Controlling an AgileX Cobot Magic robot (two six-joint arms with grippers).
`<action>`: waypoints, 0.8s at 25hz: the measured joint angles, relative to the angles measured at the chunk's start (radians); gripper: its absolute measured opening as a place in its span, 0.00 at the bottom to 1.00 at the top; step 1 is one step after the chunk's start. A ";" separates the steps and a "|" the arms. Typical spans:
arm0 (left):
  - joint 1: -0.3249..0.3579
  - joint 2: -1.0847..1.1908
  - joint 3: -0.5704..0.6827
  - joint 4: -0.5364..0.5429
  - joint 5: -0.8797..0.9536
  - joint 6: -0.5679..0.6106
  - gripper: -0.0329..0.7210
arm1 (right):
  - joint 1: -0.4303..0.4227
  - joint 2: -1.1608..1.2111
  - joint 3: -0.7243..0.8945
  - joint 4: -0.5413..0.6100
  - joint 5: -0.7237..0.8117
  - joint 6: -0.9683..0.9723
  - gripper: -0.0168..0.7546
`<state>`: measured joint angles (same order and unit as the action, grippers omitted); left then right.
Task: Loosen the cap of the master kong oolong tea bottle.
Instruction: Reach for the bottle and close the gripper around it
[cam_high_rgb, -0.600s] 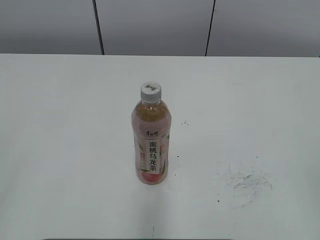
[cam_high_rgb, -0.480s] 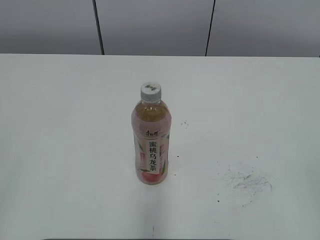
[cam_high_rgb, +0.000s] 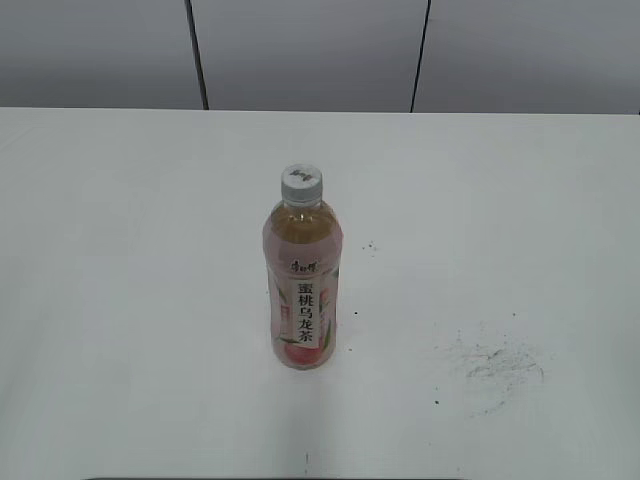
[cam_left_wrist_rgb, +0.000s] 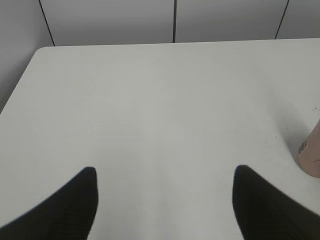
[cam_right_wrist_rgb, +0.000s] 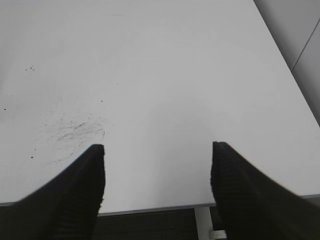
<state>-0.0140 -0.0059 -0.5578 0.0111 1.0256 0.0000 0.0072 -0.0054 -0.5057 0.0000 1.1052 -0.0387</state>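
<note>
The master kong oolong tea bottle (cam_high_rgb: 303, 290) stands upright near the middle of the white bench (cam_high_rgb: 520, 200), its pink label with the white strip of Chinese characters facing the exterior camera and amber tea visible above the label. The cap (cam_high_rgb: 301, 184) sits on the neck, light grey and ribbed, with a small dark mark on top. Neither arm shows in the exterior view. In the left wrist view the left end effector (cam_left_wrist_rgb: 165, 200) hangs over bare bench with its two dark fingers (cam_left_wrist_rgb: 70, 210) spread wide and nothing between them; a sliver of the bottle's pink base (cam_left_wrist_rgb: 311, 152) shows at the right edge, well apart from the fingers. In the right wrist view the right end effector (cam_right_wrist_rgb: 157, 185) is likewise released, its fingers (cam_right_wrist_rgb: 75, 200) wide apart over the near edge of the bench, with a patch of dark scuff marks (cam_right_wrist_rgb: 77, 130) just ahead of the left finger. The same scuffs (cam_high_rgb: 495, 365) lie to the right of the bottle in the exterior view.
</note>
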 joint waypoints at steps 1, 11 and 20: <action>0.000 0.000 0.000 0.000 0.000 0.000 0.71 | 0.000 0.000 0.000 0.000 0.000 0.000 0.67; 0.000 0.000 0.000 0.000 0.000 0.000 0.71 | 0.000 0.000 0.000 0.000 0.000 0.000 0.67; -0.001 0.000 0.000 0.000 0.000 0.000 0.71 | 0.000 0.000 0.000 0.000 0.000 0.000 0.67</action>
<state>-0.0154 -0.0059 -0.5578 0.0111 1.0256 0.0000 0.0072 -0.0054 -0.5057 0.0000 1.1052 -0.0387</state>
